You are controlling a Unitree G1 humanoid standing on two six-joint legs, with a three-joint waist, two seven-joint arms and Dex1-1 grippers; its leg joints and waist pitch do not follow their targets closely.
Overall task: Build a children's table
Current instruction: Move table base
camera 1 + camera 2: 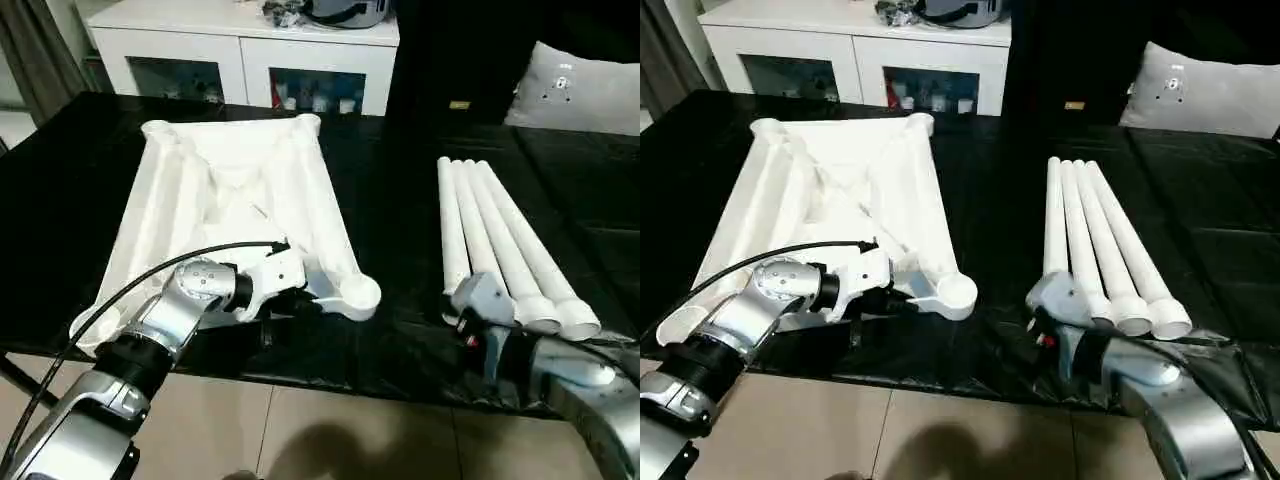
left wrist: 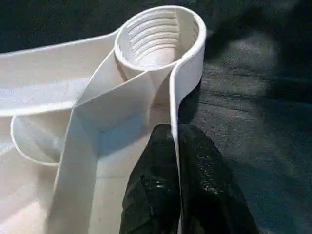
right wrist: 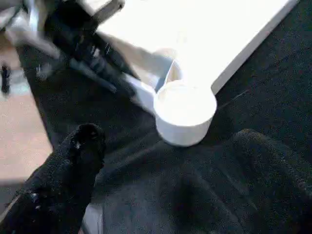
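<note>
Left wrist view: pinching the tabletop rim

**Body**
Tabletop (image 1: 240, 190) is lying upside down on the black work table (image 1: 400, 230), ribs up, near-right corner socket (image 2: 158, 36) facing me, thread ridges showing inside. My left gripper (image 2: 176, 151) is closing on the thin side wall just left of that socket, one finger (image 2: 151, 195) inside, one outside, nearly shut on it. Four legs (image 1: 500, 245) are lying side by side well apart to the right, wide ends toward me. My right gripper (image 3: 161, 161) is hanging wide open, holding nothing, just at those near ends.

Risks, as I'm judging them: the wall is thin and smooth, so the pinch could be slipping off if I'm pulling or lifting. The black cover looks slick, so the top could be sliding or dragging it. Legs are round and could be rolling if I'm nudging them.

No readable labels or writing anywhere.
</note>
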